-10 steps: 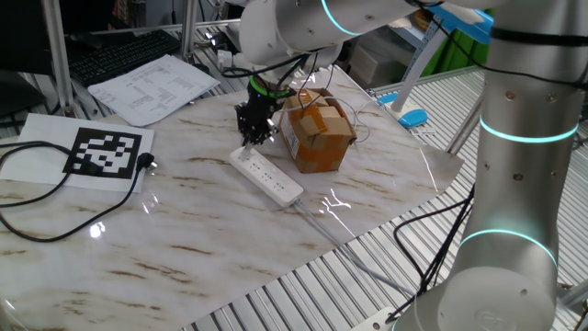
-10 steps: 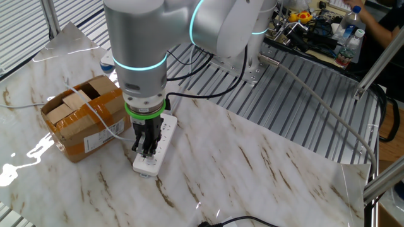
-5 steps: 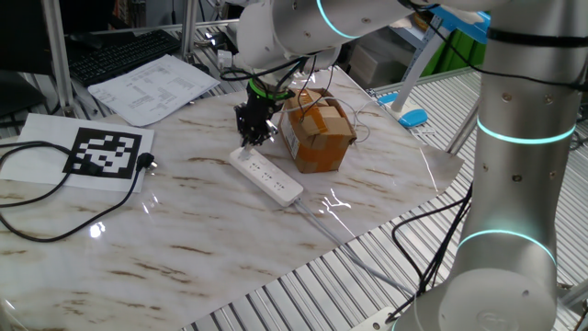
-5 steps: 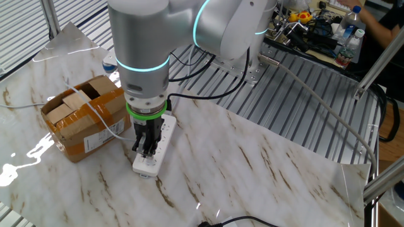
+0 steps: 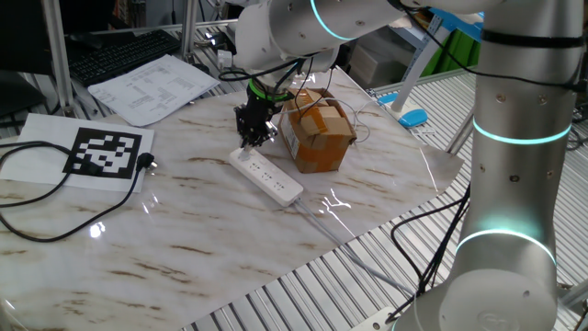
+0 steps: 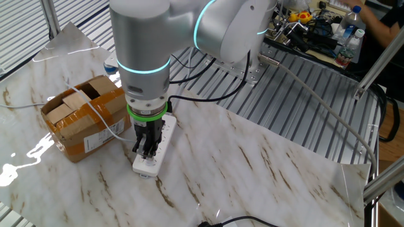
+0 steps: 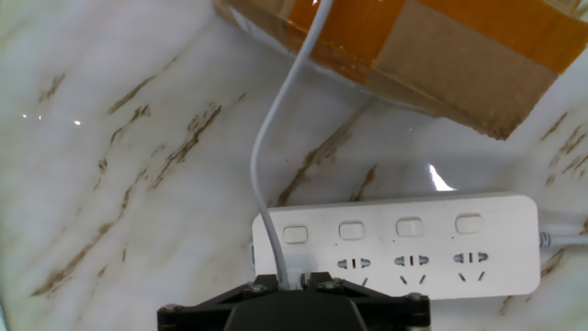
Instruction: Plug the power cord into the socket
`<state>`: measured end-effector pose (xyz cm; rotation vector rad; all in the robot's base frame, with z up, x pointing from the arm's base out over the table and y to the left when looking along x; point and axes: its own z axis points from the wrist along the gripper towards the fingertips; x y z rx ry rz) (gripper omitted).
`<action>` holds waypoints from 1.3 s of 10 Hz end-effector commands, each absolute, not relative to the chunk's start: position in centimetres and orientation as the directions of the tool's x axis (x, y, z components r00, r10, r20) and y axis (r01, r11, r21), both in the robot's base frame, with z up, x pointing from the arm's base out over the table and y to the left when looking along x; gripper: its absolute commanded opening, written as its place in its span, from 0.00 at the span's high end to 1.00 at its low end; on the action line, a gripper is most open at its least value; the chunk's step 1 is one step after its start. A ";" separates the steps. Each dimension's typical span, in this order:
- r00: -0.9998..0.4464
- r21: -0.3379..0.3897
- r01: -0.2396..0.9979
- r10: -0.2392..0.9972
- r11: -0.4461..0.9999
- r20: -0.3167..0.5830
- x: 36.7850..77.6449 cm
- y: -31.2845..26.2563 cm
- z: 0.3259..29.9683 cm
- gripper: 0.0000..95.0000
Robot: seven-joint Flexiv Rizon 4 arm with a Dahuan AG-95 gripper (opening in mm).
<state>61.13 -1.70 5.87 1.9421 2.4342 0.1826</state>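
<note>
The socket is a long white power strip (image 5: 268,176) lying on the marble table beside a cardboard box; it also shows in the other fixed view (image 6: 154,150) and the hand view (image 7: 432,244). My gripper (image 5: 252,136) (image 6: 146,151) stands upright over the strip's end outlet, shut on a white plug whose thin white cord (image 7: 276,138) runs up past the box. In the hand view the gripper (image 7: 292,279) holds the plug at the leftmost outlet; the plug's prongs are hidden. The strip's own white cable (image 7: 562,240) leaves its far end.
A taped cardboard box (image 5: 317,134) (image 6: 81,123) stands right next to the strip. A black cable with a plug (image 5: 147,165) lies by a marker sheet (image 5: 101,153). Papers (image 5: 152,87) lie at the back. The table edge meets a slatted metal surface (image 6: 290,107).
The arm's upper body has shifted slightly. The gripper stays over the strip's end outlet, still shut on the plug.
</note>
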 end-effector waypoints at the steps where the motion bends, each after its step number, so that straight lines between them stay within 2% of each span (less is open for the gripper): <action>1: -0.217 0.109 0.972 0.974 0.210 0.059 61.2 -1.7 5.6 1.00; 2: -0.215 0.098 0.973 0.974 0.209 0.064 61.2 -1.7 5.7 0.80; 3: -0.207 0.085 0.976 0.976 0.201 0.068 61.2 -1.6 5.8 0.20; 7: -0.247 0.085 0.967 0.966 0.240 0.078 61.4 -0.6 6.9 0.20; 9: -0.288 0.071 0.956 0.954 0.283 0.082 61.6 0.1 9.2 0.20; 10: -0.341 0.064 0.940 0.936 0.336 0.090 61.3 0.6 10.0 0.40; 12: -0.487 0.025 0.873 0.867 0.487 0.103 60.4 2.0 12.0 0.40; 13: -0.544 0.011 0.837 0.831 0.547 0.120 59.8 2.9 13.5 0.60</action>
